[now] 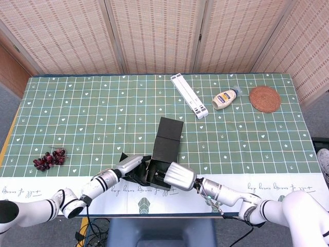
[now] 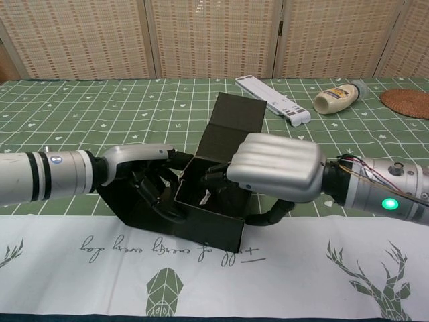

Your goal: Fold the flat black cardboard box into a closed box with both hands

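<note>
The counter (image 1: 77,113) carries a green checked cloth with a white printed border along its near edge. The head view shows the whole surface; the chest view cuts off the left and right ends.

The box (image 1: 163,149) sits at the near edge of the counter, at about 6 o'clock from the counter centre. It is partly erected: walls stand up around an open cavity, and a long flap extends away toward 12 o'clock. The chest view shows this flap (image 2: 236,115) tilted upward and creased across its width; the head view shows it only as a dark rectangle.

Left robot hand (image 2: 153,176): the chest view shows its fingers curled against the left wall of the box, touching it from 9 o'clock. In the head view the left robot hand (image 1: 131,166) is mostly visible beside that wall.

Right robot hand (image 2: 278,168): its fingers lie pressed together, side by side, over the right rim of the box, with the fingertips (image 2: 213,176) reaching into the cavity. Whether they pinch the wall cannot be told. The head view shows only the back of the right robot hand (image 1: 177,176).

Only the head view shows the grapes (image 1: 49,159) at 9 o'clock. Both views show the white stand (image 1: 189,95), the bottle (image 1: 225,98) and the round mat (image 1: 265,99) toward 1 o'clock.
</note>
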`<state>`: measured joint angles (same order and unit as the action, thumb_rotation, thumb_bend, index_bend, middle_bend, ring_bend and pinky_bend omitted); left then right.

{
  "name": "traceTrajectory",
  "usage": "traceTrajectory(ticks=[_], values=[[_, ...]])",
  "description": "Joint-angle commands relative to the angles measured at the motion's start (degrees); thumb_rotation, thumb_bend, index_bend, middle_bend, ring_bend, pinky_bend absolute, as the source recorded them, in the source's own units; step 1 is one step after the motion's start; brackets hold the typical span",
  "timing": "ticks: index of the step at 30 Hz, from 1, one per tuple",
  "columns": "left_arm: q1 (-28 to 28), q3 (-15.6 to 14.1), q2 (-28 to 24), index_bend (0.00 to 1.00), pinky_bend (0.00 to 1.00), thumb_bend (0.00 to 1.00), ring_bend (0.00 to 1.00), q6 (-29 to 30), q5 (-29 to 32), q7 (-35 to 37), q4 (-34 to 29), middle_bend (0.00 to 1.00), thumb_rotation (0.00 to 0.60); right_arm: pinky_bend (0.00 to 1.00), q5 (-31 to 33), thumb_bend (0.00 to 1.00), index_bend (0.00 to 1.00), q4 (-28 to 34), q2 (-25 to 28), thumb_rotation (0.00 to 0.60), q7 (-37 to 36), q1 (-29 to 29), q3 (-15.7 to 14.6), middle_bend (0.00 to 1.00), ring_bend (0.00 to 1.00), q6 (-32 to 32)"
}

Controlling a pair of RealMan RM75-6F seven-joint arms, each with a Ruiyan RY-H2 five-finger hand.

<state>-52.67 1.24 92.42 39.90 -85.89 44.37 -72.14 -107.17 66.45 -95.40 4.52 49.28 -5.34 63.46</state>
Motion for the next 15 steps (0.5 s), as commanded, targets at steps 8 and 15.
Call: traceTrajectory(ticks=[8,15], values=[[-0.14,-0.08,-0.04,0.28,0.79,0.09,0.53,-0.17,-0.11,0.78,0.02,0.27,0.600,1.00,0.55,0.45,0.36,2.93,1.91,0.600,0.88,1.77,-0.03,0.42,0.79,-3.52],[-0.19,-0.11,-0.19,0.28,0.79,0.09,0.53,-0.26,-0.10,1.28,-0.12,0.27,0.600,1.00,0.77,0.54,0.47,3.77,2.74,0.600,0.60,2.79,-0.27,0.50,0.80,-5.49]])
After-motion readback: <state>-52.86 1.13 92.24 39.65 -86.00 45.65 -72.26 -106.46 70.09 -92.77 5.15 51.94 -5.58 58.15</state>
